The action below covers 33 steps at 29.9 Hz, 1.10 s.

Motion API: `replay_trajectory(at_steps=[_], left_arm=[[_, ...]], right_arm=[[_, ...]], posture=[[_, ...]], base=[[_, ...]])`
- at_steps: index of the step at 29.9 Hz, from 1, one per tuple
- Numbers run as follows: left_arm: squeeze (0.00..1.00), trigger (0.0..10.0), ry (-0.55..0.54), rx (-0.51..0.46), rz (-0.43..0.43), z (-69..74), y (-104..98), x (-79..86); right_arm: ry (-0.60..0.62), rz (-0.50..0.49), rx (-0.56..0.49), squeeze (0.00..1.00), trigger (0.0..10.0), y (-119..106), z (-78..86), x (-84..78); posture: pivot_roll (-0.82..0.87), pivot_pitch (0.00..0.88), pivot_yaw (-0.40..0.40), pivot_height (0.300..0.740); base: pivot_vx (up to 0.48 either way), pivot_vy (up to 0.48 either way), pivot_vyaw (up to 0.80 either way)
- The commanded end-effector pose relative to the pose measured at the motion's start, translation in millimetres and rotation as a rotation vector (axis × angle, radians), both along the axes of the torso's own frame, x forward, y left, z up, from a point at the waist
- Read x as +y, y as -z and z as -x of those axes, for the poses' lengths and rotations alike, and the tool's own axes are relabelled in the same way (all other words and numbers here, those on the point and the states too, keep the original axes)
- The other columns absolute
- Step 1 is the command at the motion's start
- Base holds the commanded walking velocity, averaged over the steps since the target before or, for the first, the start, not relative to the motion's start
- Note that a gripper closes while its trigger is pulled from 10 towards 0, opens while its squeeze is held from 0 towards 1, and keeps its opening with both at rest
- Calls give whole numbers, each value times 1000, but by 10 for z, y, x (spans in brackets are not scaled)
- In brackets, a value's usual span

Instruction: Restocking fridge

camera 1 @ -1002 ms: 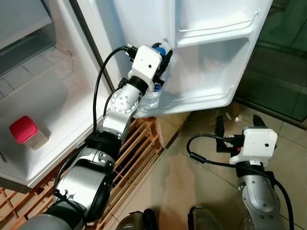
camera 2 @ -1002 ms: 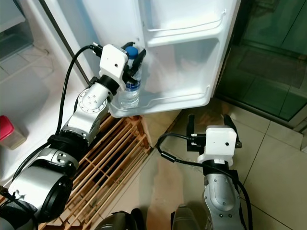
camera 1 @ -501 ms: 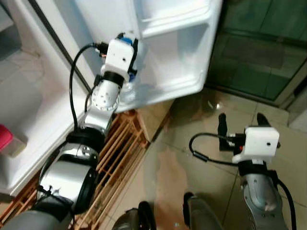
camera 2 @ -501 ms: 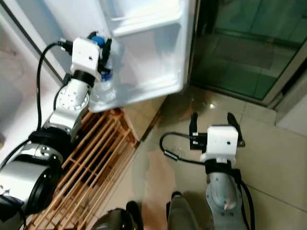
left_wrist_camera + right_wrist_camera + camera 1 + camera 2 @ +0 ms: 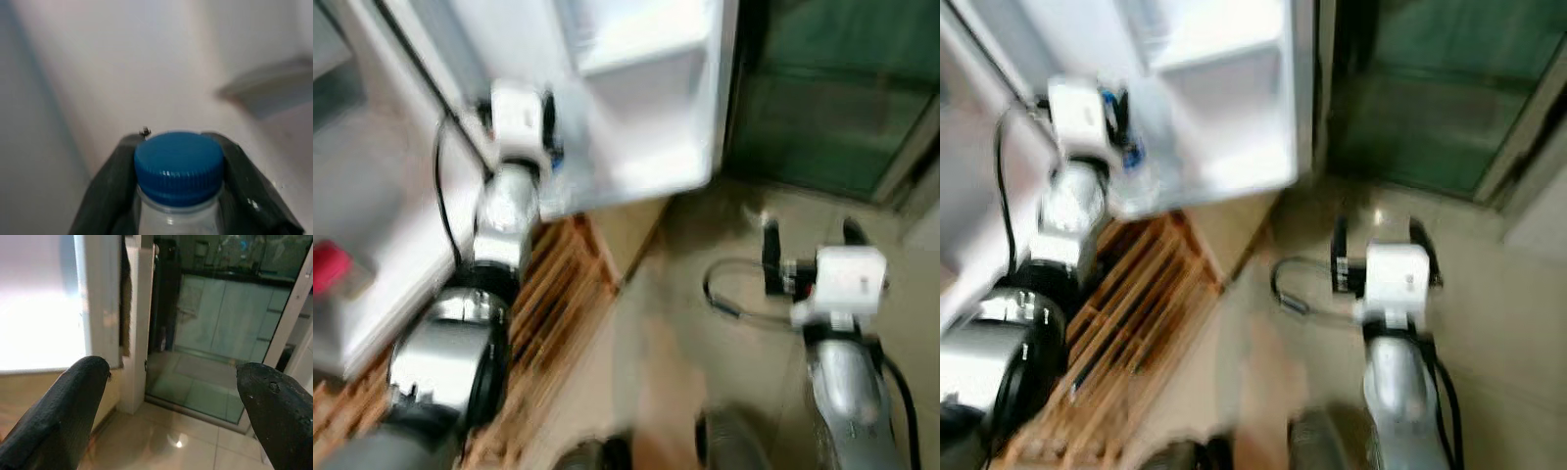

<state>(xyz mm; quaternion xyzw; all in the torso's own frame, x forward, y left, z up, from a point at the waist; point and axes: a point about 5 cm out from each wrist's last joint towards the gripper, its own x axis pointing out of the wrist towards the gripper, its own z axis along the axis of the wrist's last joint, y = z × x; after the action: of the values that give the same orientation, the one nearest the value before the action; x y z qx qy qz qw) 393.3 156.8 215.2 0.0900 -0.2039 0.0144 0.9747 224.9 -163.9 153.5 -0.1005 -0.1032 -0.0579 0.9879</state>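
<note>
Clear plastic bottle, probably light and slick, is pinched at the neck under its blue cap by the left gripper; the right gripper hangs spread, empty.

your right pincer hangs with its two black fingers spread wide apart, nothing between them. beyond them you see the white fridge door's edge, bright white to one side of it, a glass door with dark reflections, and glossy floor tiles catching a small glint of light.
</note>
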Motion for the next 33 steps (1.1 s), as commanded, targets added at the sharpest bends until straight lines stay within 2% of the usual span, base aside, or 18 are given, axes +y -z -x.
replay_trajectory(at_steps=[1,6,11,12,17,22,25,29,33], left_arm=[[0,10000,-44,92,10,18,215,106],[0,10000,-30,102,12,15,242,67],[0,10000,-48,171,84,-3,333,65],[1000,10000,-53,191,114,-9,352,73],[1000,10000,-72,186,141,-27,300,102],[1000,10000,-69,47,149,-44,-61,153],[1000,10000,-48,-38,122,-13,-297,182],[1000,10000,-30,-78,107,20,-415,188],[1000,10000,-17,-133,104,89,-619,248]], right_arm=[[-24,-11,3,0,10000,6,-11,46],[-29,-9,0,0,10000,2,-30,44],[-43,-1,1,0,10000,-1,-50,32],[-44,0,1,0,10000,-1,-57,30],[-49,4,-3,0,10000,-12,-71,24],[-53,12,-4,0,10000,-21,-79,-5],[-57,16,-5,0,10000,-24,-88,-14],[-61,17,-5,0,10000,-24,-101,-15],[-76,17,-6,0,10000,-26,-134,5]], posture=[[-308,133,164,740],[-304,131,156,740],[-301,131,141,740],[-299,128,138,740],[-298,126,134,740],[-297,122,124,740],[-290,119,118,740],[-277,115,111,740],[-258,112,103,740]], base=[[0,0,0],[0,0,0],[0,0,0],[0,0,0],[0,0,0],[0,0,0],[0,0,0],[0,0,0],[0,0,0]])
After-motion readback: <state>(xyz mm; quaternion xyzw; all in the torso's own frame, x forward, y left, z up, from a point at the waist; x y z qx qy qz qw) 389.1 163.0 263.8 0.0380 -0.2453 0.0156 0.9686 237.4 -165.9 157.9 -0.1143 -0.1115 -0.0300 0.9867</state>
